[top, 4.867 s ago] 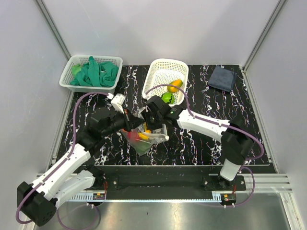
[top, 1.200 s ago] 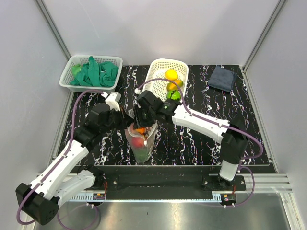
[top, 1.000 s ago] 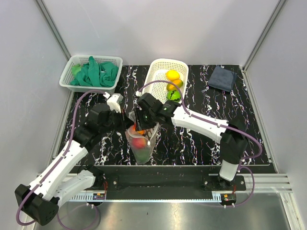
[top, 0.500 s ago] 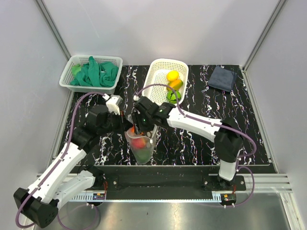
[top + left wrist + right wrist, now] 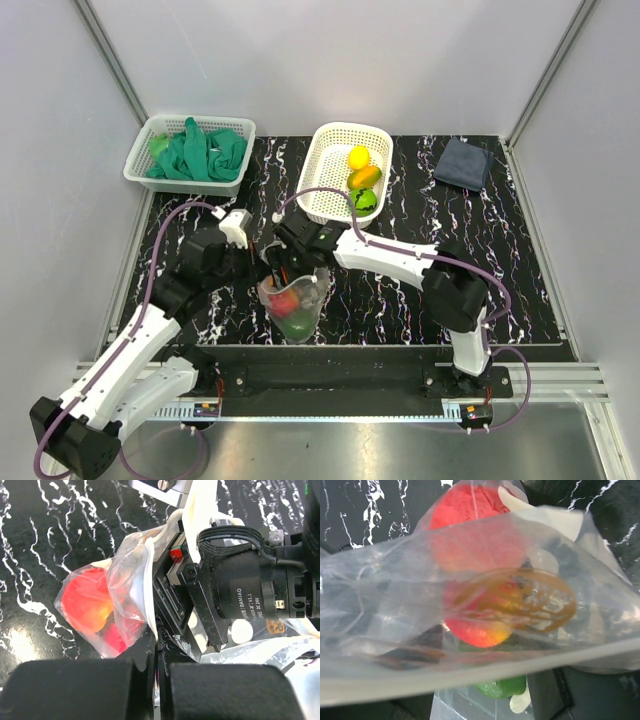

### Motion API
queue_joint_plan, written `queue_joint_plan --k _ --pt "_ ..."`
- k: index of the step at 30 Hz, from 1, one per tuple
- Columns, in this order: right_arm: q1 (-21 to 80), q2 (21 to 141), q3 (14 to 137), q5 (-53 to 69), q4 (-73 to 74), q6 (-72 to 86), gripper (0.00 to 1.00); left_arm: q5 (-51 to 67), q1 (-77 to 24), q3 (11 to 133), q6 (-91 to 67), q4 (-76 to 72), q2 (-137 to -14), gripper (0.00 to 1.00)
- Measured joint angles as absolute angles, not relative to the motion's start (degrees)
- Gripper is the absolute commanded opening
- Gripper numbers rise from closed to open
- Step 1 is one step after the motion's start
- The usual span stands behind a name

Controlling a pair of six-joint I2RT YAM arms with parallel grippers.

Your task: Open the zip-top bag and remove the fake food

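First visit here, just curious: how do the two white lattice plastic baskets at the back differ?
The left white lattice plastic basket is heaped with green cloth; the middle basket holds three glossy plastic fruit, yellow, orange and green. The left one lies crosswise, the middle one lengthwise. Both are white lattice plastic.

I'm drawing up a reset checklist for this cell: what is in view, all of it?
zip-top bag: one, clear, middle of the table
fake food in bag: at least three, red and green, inside the bag
fake food in basket: three, yellow, orange, green
middle basket: one, white, back centre
left basket: one, white, back left
cloth: heap, green, in left basket
cloth: one, dark blue-grey, back right
table: one, black, white-veined
left gripper: black, shut on bag's edge
right gripper: black, at bag's mouth, jaws open
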State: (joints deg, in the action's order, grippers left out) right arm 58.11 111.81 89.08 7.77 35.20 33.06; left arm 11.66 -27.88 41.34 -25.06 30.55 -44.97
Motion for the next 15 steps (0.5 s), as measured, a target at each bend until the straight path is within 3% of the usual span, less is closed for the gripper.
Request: queue_joint_plan --k 8,15 --pt "58.65 114.89 87.83 9.23 32.01 33.87 0.85 9.37 -27.57 37.85 -25.52 31.68 -43.24 0.00" --pt "59.05 118.32 87.59 11.51 27.73 34.72 0.86 5.89 -27.35 35.40 -26.68 33.52 -40.86 0.00"
